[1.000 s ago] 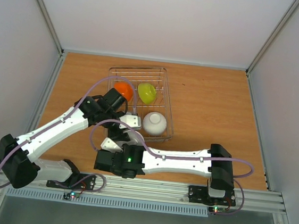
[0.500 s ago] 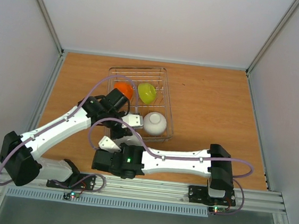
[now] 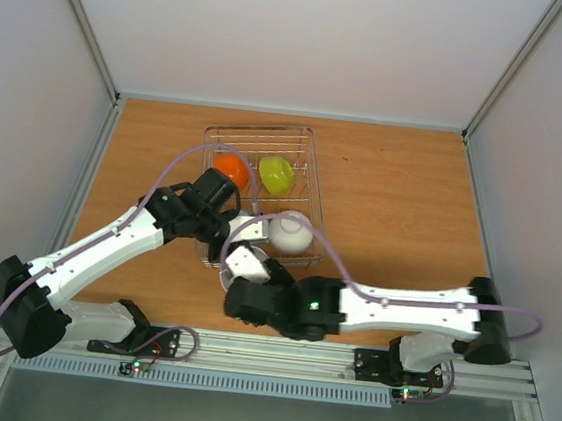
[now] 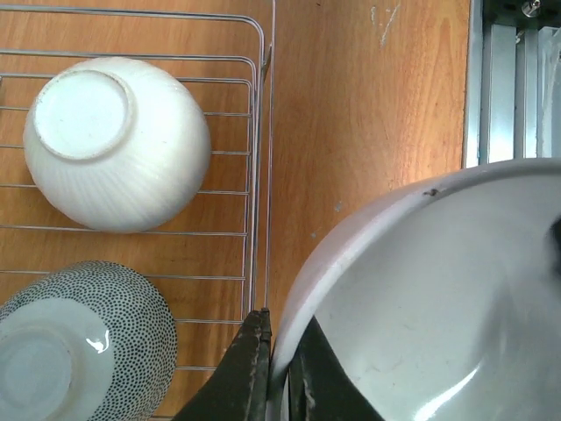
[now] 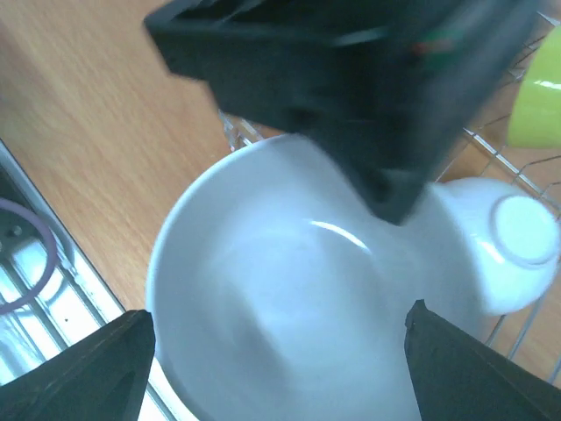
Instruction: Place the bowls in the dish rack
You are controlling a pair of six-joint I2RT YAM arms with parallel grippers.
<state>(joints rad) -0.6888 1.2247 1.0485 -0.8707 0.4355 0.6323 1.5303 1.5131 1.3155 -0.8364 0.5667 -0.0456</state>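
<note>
Left fingers (image 4: 254, 373): closed, pinching the rim of the held white bowl (image 4: 421, 298), one finger on the outer wall and one on the inner. The bowl's inside faces the left wrist cam.

Right fingers (image 5: 92, 373): spread wide on either side of that same bowl. Their view is blurred, so contact can't be confirmed. The left arm's black fingers body cuts across the top of the right wrist view, right over the bowl.

The held white bowl sits just outside the dish rack (image 3: 259, 128), beside its side wire near the near-left corner and over bare counter (image 3: 402, 203). Can't tell whether it touches the counter.

In the rack:
- Racked white bowl (image 3: 291, 232) is upside down, foot ring up, in the near part.
- Grey bowl (image 4: 79, 342), dotted pattern, is also upside down and next to the white one. It shows only on the left wrist cam.
- Orange bowl (image 3: 231, 168) and lime bowl (image 3: 276, 174) sit side by side in the far half, orange on the left.

Both arms converge at the rack's near-left corner. The right arm reaches across from its base.
</note>
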